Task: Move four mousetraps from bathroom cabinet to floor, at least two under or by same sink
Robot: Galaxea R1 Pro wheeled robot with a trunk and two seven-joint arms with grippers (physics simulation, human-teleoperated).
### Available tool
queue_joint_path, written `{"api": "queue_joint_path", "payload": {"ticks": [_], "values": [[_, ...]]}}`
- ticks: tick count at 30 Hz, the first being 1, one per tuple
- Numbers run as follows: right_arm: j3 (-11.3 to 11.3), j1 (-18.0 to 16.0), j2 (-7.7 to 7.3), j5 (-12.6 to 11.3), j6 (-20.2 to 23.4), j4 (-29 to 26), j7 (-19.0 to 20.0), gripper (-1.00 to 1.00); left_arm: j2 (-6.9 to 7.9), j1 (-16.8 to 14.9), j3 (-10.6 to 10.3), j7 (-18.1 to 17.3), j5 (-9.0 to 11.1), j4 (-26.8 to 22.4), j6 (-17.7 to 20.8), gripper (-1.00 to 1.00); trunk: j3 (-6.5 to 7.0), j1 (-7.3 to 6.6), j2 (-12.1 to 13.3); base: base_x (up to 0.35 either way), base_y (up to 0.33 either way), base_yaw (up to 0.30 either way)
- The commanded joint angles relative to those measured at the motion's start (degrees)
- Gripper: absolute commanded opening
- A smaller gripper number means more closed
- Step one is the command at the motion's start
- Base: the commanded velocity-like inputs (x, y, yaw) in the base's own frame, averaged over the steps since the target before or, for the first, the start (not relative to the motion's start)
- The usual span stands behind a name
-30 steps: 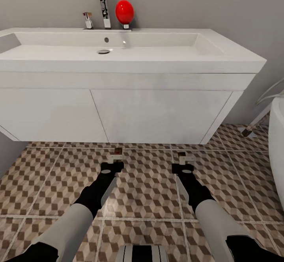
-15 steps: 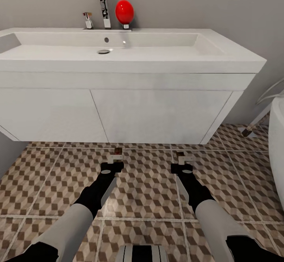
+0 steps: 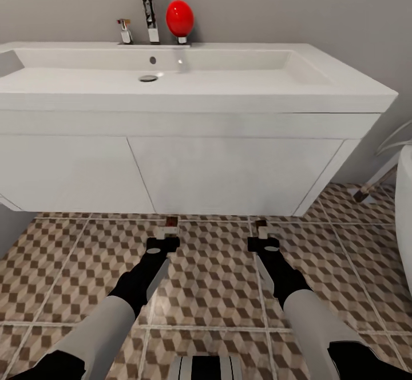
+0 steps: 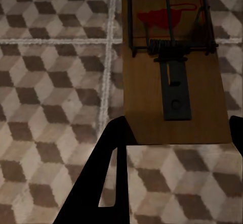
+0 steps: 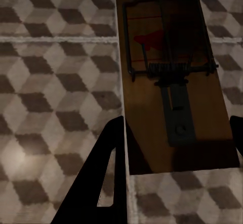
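Gripping near ends of flat tan wooden mousetraps, both grippers point toward 12 o'clock. Left gripper (image 3: 168, 230) is clamped on the left mousetrap (image 4: 172, 62), its far edge cut off in the left wrist view; right gripper (image 3: 262, 230) is clamped on the right mousetrap (image 5: 172, 77). Cube-patterned tiled bathroom floor (image 3: 212, 288) lies beneath; contact is unclear. The wide white rectangular sink (image 3: 189, 76) stands beyond, its underside hidden.
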Motion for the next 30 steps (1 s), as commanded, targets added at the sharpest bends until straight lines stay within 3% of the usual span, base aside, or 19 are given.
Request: {"api": "queue_joint_path", "payload": {"ticks": [1,7,17,20,26,30], "values": [[-0.11,0.00,0.01,0.35,0.41,-0.09,-0.08,-1.00,0.06,-0.02,-0.34,0.53,0.66,-0.06,0.26,-1.00,-0.04,0.02,-0.02,0.311,0.000,0.000],[-0.09,0.00,0.02,0.37,0.41,-0.09,-0.08,-1.00,0.09,-0.02,-0.30,0.84,0.96,-0.03,0.21,-1.00,-0.04,0.02,-0.02,0.282,0.000,0.000],[-0.07,0.04,0.06,0.39,0.41,0.26,-0.08,-1.00,0.09,-0.02,-0.32,0.78,1.09,1.77,0.27,-1.00,-0.04,0.02,-0.02,0.021,0.000,0.000],[0.09,-0.01,0.06,0.57,-0.49,3.39,-0.08,-1.00,0.09,-0.02,-0.30,0.43,1.16,3.69,0.63,-1.00,-0.04,0.02,-0.02,0.000,0.000,0.000],[-0.03,0.00,0.04,0.73,-6.65,12.79,-0.08,-1.00,0.09,-0.02,-0.15,0.24,1.32,8.12,1.02,-1.00,-0.04,0.02,-0.02,0.000,0.000,0.000],[-0.03,0.05,0.05,0.72,-7.43,14.18,-0.08,-1.00,0.09,-0.02,-0.10,0.23,1.37,9.64,1.06,-1.00,-0.04,0.02,-0.02,0.000,0.000,0.000]]}}
